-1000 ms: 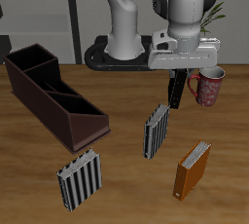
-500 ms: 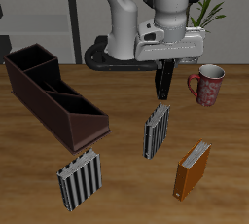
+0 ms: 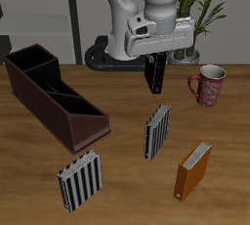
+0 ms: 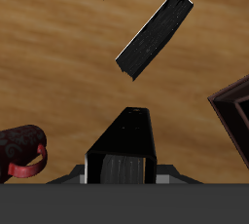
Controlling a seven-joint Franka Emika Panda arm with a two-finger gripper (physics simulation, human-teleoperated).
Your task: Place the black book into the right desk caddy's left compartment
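Note:
The black book (image 3: pixel 154 75) hangs upright above the table, and my gripper (image 3: pixel 154 63) is shut on its top edge. In the wrist view the black book (image 4: pixel 126 138) runs straight out from between the jaws. The right desk caddy (image 3: pixel 54 94), a long dark maroon box with dividers and a sloped end, lies on the table well to the side of the book. One corner of the caddy (image 4: pixel 234 112) shows in the wrist view. The caddy's compartments hold nothing.
A grey-striped book (image 3: pixel 157 131) stands on the table below the held book, also seen from the wrist (image 4: pixel 156 35). Another grey-striped book (image 3: pixel 80 179) and an orange-brown book (image 3: pixel 193 170) stand near the front edge. A red patterned mug (image 3: pixel 209 84) stands farther back.
The gripper has carried the black book higher and sideways, away from the mug and toward the caddy. The things on the table have not moved.

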